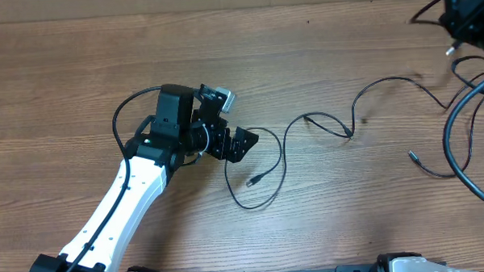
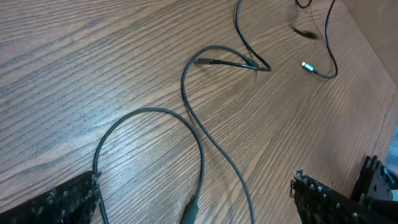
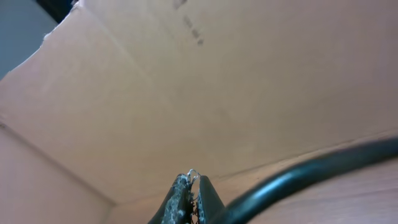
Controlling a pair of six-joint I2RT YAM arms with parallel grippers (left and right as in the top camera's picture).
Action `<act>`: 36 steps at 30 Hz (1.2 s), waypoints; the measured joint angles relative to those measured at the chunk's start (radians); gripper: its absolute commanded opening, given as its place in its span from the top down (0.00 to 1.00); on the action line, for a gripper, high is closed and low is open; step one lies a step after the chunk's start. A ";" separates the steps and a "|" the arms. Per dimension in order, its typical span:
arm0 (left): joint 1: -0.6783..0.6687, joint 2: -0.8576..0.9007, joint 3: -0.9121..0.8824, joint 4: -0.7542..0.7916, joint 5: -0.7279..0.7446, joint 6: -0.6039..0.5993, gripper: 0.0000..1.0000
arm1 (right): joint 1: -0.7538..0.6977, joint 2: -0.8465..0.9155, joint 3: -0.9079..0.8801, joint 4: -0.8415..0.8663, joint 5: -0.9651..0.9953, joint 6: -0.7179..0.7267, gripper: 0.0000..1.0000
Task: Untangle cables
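Thin black cables lie loosely looped on the wooden table, running right past a kink toward the far right. One small plug rests inside the loop just right of my left gripper. In the left wrist view that gripper is open, its fingers wide apart, with the plug and a cable strand on the table between them, untouched. Another plug lies farther off. My right gripper is shut, with nothing seen held.
The right arm sits at the far top right corner, among thick black arm wires. One of those thick wires crosses the right wrist view in front of a cardboard wall.
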 measured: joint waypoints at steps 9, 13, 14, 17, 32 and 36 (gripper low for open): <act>0.000 0.000 0.000 0.000 0.000 0.000 0.00 | -0.027 0.001 0.002 -0.037 0.385 -0.076 0.96; 0.000 0.000 0.000 0.000 0.000 0.000 0.00 | -0.138 0.005 0.002 -0.071 0.482 -0.085 0.96; 0.000 0.000 0.000 0.000 0.000 0.000 0.00 | -0.204 0.013 0.002 -0.079 0.501 -0.092 0.96; 0.000 0.000 0.000 0.000 0.000 0.000 0.00 | -0.312 0.036 0.006 -0.095 0.509 -0.115 0.96; 0.000 0.000 0.000 0.004 0.000 0.000 0.00 | -0.902 0.236 0.007 -0.179 0.336 -0.087 0.96; 0.000 0.000 0.000 0.005 0.000 -0.001 0.00 | -0.974 0.309 0.009 -0.183 0.298 -0.076 0.96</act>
